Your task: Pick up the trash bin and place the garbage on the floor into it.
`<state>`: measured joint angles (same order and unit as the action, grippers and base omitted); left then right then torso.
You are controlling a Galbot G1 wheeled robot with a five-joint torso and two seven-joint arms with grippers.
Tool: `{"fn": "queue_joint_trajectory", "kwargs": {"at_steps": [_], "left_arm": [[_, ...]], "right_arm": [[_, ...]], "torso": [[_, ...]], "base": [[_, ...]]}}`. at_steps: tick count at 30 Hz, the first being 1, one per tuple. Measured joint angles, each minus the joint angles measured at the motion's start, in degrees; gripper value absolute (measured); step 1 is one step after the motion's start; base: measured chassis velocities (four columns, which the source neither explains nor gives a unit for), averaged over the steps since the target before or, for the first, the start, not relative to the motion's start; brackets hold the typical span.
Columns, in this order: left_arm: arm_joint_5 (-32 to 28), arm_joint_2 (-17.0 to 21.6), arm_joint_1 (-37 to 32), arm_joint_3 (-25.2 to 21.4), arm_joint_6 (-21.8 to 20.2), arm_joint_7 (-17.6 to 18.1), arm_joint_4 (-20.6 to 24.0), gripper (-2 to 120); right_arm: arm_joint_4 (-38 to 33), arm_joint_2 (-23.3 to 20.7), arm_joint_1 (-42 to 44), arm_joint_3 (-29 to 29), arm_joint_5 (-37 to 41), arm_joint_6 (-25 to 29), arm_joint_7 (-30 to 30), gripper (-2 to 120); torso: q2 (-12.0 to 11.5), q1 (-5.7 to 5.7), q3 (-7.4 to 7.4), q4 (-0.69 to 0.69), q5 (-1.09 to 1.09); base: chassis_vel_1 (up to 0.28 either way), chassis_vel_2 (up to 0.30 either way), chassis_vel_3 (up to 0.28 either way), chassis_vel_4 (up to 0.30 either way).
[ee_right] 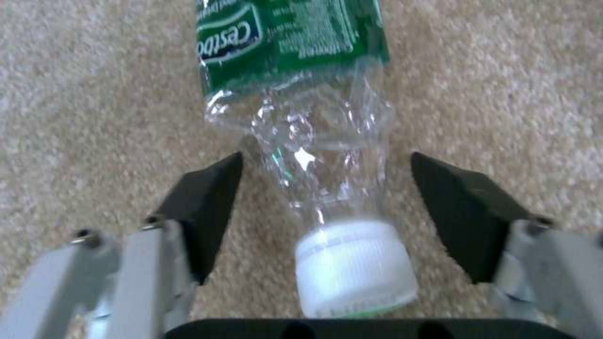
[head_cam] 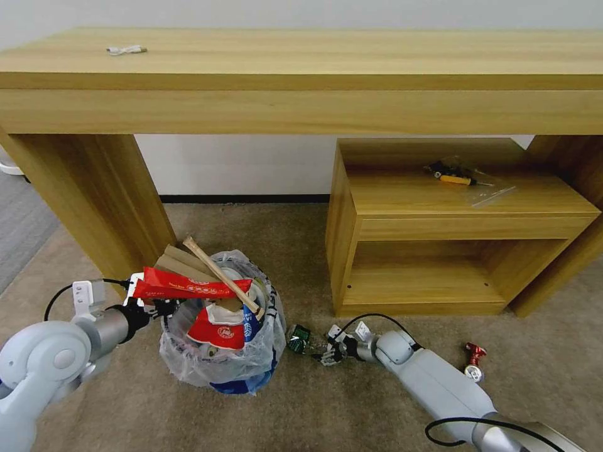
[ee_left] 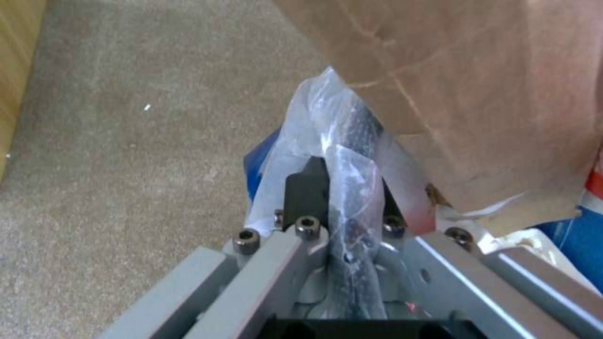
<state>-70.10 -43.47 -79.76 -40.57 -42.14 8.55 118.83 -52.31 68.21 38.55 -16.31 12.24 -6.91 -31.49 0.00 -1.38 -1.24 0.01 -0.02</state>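
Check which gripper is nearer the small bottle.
Right. The right gripper is open on the floor with the bottle between its fingers; the left gripper is clamped on the trash bin's left rim.

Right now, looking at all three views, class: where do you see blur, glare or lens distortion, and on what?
Head view: wide-angle lens bows the wooden desk edge; focus fairly even. Left wrist view: the near cardboard is soft, the bin's plastic bag catches white glare. Right wrist view: the crushed bottle is slightly blurred, with glints on its clear plastic and a washed-out white cap between the open fingers.
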Motion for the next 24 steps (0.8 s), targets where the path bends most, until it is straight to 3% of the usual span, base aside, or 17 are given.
{"fn": "queue_joint_trajectory", "kwargs": {"at_steps": [2,13,19,20,22,24], "left_arm": [[-0.19,0.17,0.56,0.25,0.00,0.01,-0.01,0],[-0.19,0.02,0.62,0.38,0.00,0.00,-0.19,0],[-0.11,-0.05,0.61,0.38,0.00,0.00,-0.13,0],[-0.10,-0.06,0.52,0.38,0.00,0.02,-0.01,0],[-0.10,-0.06,0.49,0.38,0.00,0.02,0.03,0],[-0.09,-0.02,0.45,0.36,0.00,0.06,0.19,0]], "right_arm": [[0.20,-0.29,-0.09,-0.09,-0.02,-0.14,0.23,62],[-0.62,-2.34,0.62,0.75,-0.09,-0.23,0.33,60],[-0.69,-2.31,0.84,0.93,-0.13,-0.23,0.70,43],[-0.81,-2.34,0.90,0.98,-0.19,-0.23,0.91,34],[-0.85,-2.36,0.92,1.01,-0.21,-0.23,0.94,33],[-1.23,-2.53,1.10,1.25,-0.31,-0.23,1.00,20]], "torso": [[0.00,0.00,0.00,-0.01,0.01],[0.00,0.00,0.00,-0.02,0.00],[0.00,0.00,0.00,-0.01,0.00],[0.00,0.00,0.00,-0.01,0.00],[0.00,0.00,0.00,-0.01,0.00],[0.00,0.00,0.00,-0.01,0.00]], "base": [[0.000,0.000,0.000,0.000],[0.000,0.000,0.000,0.000],[0.000,0.000,0.000,0.000],[0.000,0.000,0.000,0.000],[0.000,0.000,0.000,0.000],[0.000,0.000,0.000,0.000]]}}
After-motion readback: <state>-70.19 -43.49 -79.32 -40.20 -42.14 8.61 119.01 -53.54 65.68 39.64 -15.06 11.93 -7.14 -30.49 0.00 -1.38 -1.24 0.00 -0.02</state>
